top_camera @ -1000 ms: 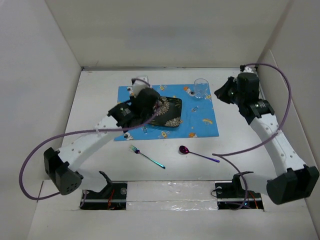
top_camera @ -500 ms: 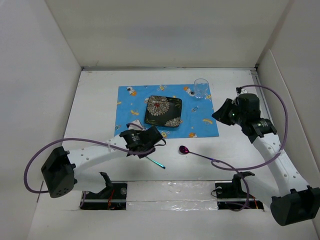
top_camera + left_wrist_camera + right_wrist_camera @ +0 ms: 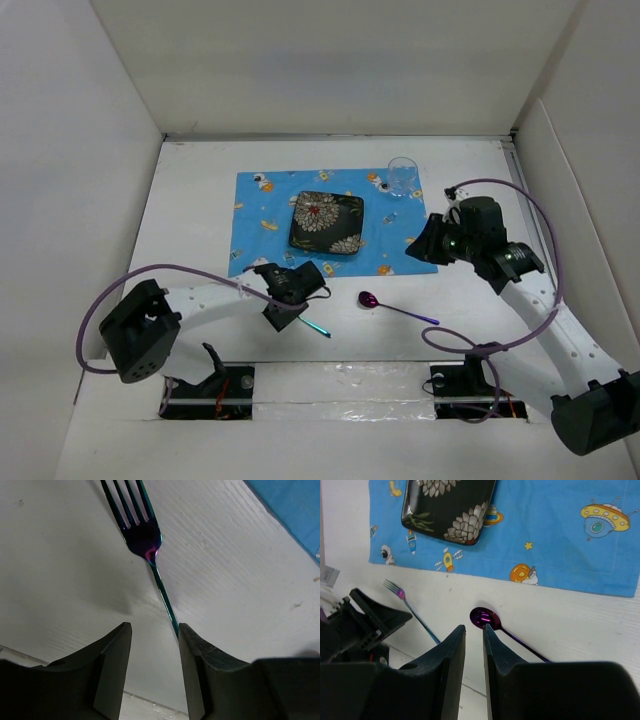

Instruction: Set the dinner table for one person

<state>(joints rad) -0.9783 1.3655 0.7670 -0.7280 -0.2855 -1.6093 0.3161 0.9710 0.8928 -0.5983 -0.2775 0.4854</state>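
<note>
Dinner table (image 3: 190, 200) bears fork (image 3: 142, 530), spoon (image 3: 484, 617) and placemat (image 3: 400, 230).

Fork (image 3: 145, 542) tines cut by top edge; handle end hidden behind left gripper (image 3: 152, 630).

One bench (image 3: 200, 200) carries one blue placemat (image 3: 400, 240) at the centre of the frame. One dark flowered plate (image 3: 327, 222) and one clear glass (image 3: 402, 175) sit on the placemat. Lower centre lie one fork (image 3: 316, 326) and one purple spoon (image 3: 395, 308).
</note>
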